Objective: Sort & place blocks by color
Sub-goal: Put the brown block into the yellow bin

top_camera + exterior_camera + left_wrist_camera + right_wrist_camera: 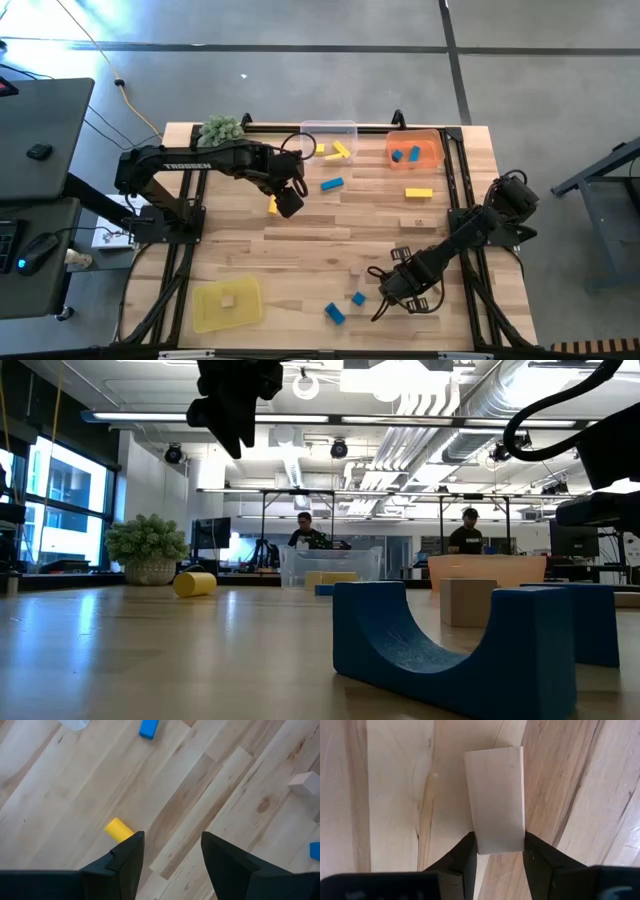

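Observation:
My right gripper [395, 288] is low over the table's near right part, shut on a plain light wood bar [495, 795]. My left gripper [288, 200] hangs open and empty above the table's middle left, and also shows in the left wrist view [172, 845]. A yellow round block [119, 829] lies on the table just beside its fingers. Loose blocks lie on the table: a blue one [332, 184], a yellow bar [418, 192], a plain one [418, 222] and two blue ones [334, 313] near my right gripper. My right gripper pinches the plain wood bar's two long sides at its near end [500, 847] between its two fingers. The bar runs on ahead in line with the fingers. Whether it is lifted off the table I cannot tell.
A clear tray [345, 128] with yellow blocks and an orange tray [432, 140] with blue blocks stand at the far edge. A yellow tray [205, 312] with a plain block stands at the near left. A green plant [221, 128] stands at the far left corner.

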